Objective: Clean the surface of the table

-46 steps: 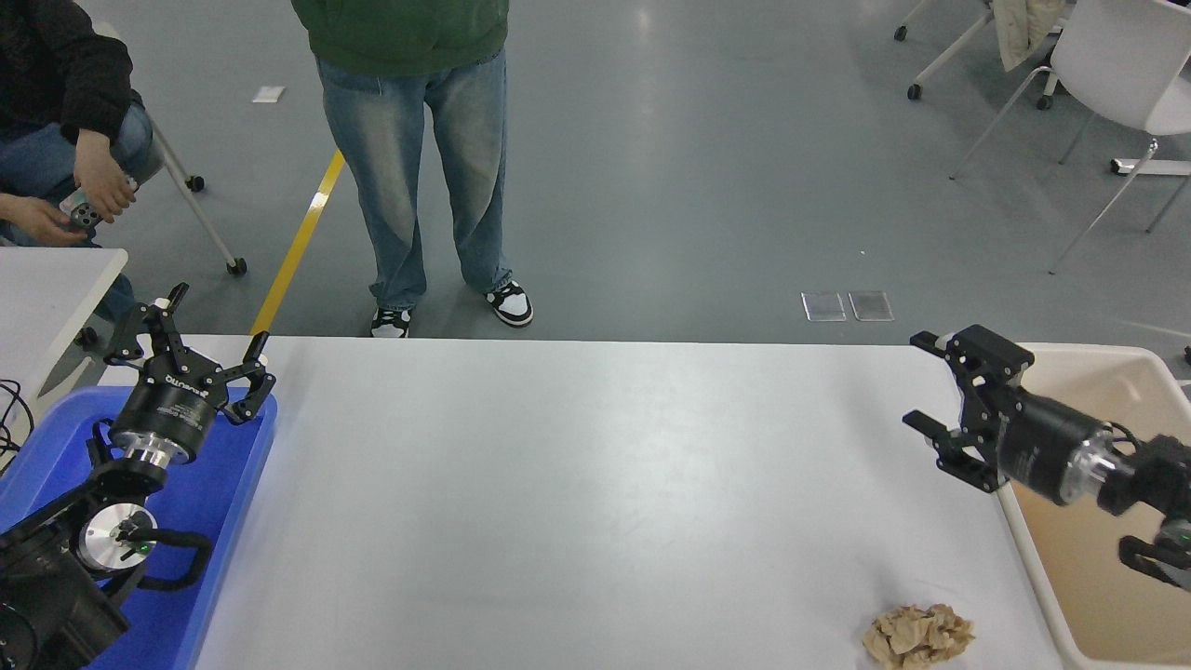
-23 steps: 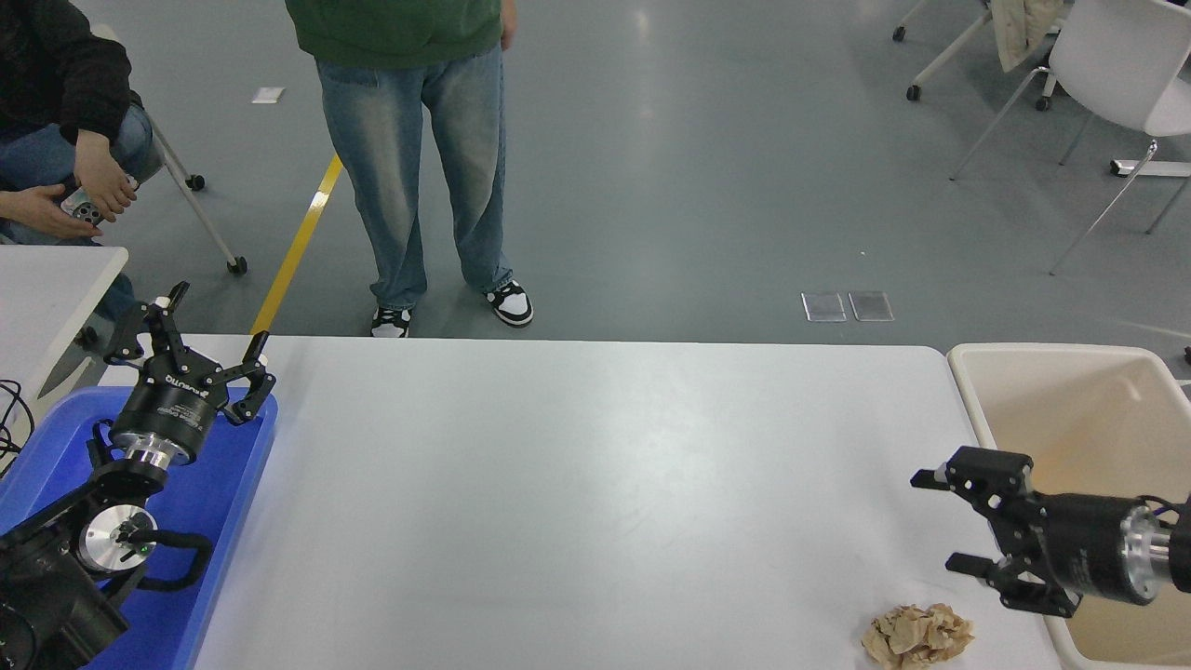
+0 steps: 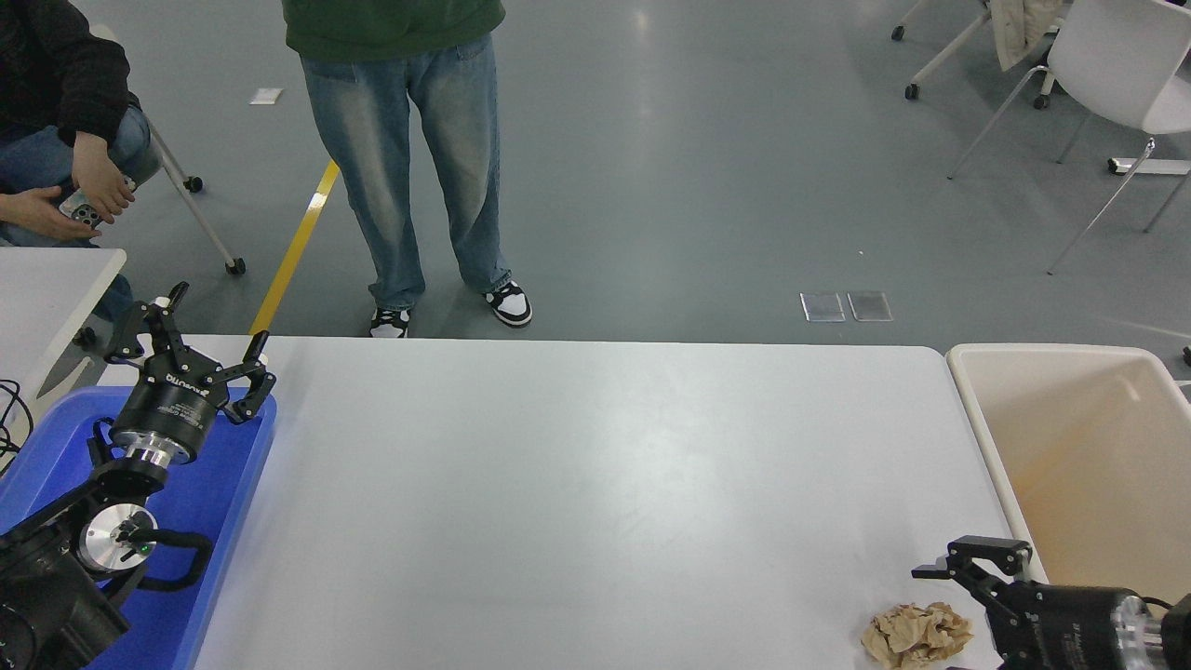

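The table surface is a wide white-grey top. A crumpled brown paper ball lies on it near the front right corner. My right gripper comes in low from the bottom right, open, right beside the ball. Its far finger reaches past the ball's far right side, and its near finger is cut off by the picture's bottom edge. It does not hold the ball. My left gripper is open and empty, parked over the blue tray at the lower left.
A blue tray sits at the table's left edge. A beige bin stands off the right edge. A person in jeans stands at the far side. A seated person holds a phone beside a small white table.
My right gripper has dropped from up by the bin's far corner toward me, down to the table beside the paper ball. The left arm has not moved.
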Controlling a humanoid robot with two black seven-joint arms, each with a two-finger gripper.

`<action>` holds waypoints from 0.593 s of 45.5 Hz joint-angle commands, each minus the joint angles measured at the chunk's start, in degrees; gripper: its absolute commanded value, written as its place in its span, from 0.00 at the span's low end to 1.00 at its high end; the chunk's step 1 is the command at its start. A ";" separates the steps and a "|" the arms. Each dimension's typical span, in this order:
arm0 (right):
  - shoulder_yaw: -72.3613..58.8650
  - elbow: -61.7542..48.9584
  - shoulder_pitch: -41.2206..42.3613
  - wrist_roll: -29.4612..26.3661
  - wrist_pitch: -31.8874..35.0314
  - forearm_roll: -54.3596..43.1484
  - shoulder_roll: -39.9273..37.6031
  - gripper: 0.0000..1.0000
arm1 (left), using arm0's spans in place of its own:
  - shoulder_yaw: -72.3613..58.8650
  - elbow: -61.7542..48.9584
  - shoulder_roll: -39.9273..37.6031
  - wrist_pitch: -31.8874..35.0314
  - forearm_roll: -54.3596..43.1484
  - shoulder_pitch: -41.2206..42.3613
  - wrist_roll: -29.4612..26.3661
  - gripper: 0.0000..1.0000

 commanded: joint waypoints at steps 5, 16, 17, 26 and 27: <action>0.19 -2.70 1.46 -0.08 -4.17 -0.88 5.39 0.99 | -0.03 0.01 0.00 0.00 0.00 0.01 0.00 1.00; -1.66 -3.40 -0.47 -0.35 -3.38 -12.48 4.86 0.99 | -0.03 0.01 0.00 0.00 0.00 0.01 0.00 1.00; -1.75 -3.66 -0.56 -0.35 -3.46 -13.01 4.86 0.99 | -0.03 0.01 0.00 0.00 0.00 0.01 0.00 1.00; -2.01 -6.57 -0.65 -0.43 -3.55 -14.34 5.39 0.99 | -0.03 0.01 0.00 0.00 0.00 0.01 0.00 1.00; -2.01 -6.65 -0.64 -0.43 -3.55 -14.34 5.47 0.99 | -0.03 0.01 0.00 0.00 0.00 0.01 0.00 1.00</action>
